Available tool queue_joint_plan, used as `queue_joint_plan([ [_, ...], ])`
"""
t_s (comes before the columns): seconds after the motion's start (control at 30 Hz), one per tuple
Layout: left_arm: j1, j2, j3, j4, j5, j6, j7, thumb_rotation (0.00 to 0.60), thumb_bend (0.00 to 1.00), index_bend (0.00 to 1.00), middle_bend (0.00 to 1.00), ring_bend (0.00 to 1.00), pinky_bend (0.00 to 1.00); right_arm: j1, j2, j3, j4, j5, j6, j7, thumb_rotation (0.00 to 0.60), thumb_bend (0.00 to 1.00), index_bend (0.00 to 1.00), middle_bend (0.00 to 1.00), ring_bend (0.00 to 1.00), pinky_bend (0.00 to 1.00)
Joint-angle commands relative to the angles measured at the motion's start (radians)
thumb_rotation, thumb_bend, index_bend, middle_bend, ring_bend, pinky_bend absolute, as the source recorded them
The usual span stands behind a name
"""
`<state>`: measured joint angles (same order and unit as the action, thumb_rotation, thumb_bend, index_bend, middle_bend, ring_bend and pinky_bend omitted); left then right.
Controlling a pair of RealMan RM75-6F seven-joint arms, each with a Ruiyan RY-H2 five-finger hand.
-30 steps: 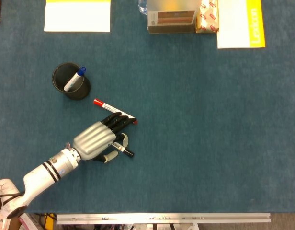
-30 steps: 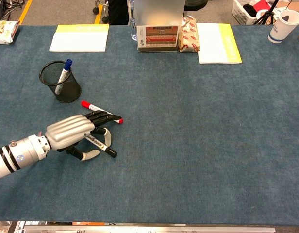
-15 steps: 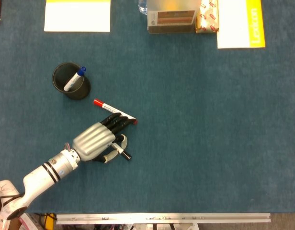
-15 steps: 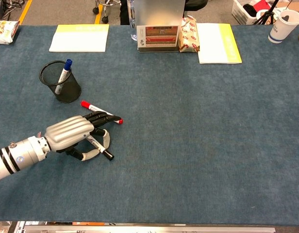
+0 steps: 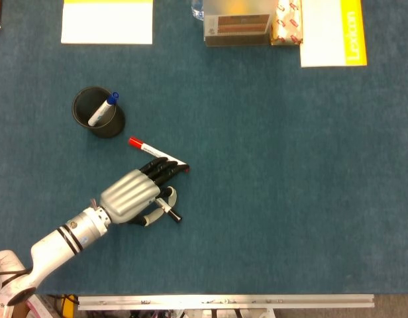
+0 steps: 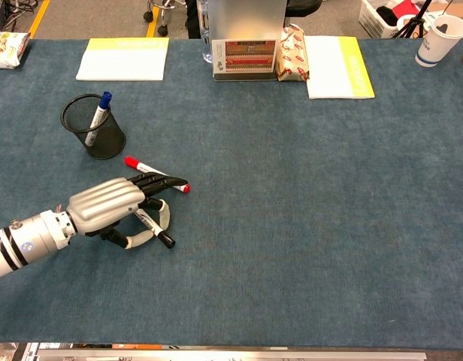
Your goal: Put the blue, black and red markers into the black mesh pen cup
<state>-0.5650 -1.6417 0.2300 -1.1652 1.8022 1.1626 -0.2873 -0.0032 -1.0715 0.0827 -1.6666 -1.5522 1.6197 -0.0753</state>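
I've got the left hand (image 6: 115, 207) low on the blue table mat (image 6: 307, 226), just below-right of the black mesh pen cup (image 6: 95, 127), fingers curled around the black marker (image 6: 152, 228) with its capped end poking out past the thumb. Red marker (image 6: 145, 167) lies flat just below-right of the cup, dark fingertips (image 5: 165, 165) over its far end. Blue marker (image 5: 102, 110) stands leaning inside the cup

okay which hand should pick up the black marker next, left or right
Left, most likely. The left hand is already over the black marker, its fingers curled around it, with the red marker and the pen cup close by on the same side. The right hand appears in neither view.
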Motion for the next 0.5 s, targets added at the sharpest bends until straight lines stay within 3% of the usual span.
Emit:
queue_joint_plan([
  [0.03,-0.006,0.025,-0.006,-0.047,0.005,0.009,0.029,0.600,0.43,0.48,0.00,0.00,0.04,0.000,-0.001,-0.001,0.000,-0.001,0.000,-0.001,0.600,0.00,0.34,0.32,0.42,0.64],
  [0.3,-0.004,0.072,-0.027,-0.133,-0.001,0.030,0.092,0.600,0.43,0.48,0.00,0.00,0.04,0.000,-0.002,-0.001,0.001,0.000,-0.002,-0.004,0.600,0.00,0.34,0.32,0.42,0.64],
  [0.5,0.003,0.105,-0.071,-0.198,-0.040,0.045,0.140,0.600,0.44,0.49,0.00,0.00,0.04,0.001,-0.003,-0.001,0.001,0.001,-0.004,-0.006,0.600,0.00,0.34,0.32,0.42,0.64],
])
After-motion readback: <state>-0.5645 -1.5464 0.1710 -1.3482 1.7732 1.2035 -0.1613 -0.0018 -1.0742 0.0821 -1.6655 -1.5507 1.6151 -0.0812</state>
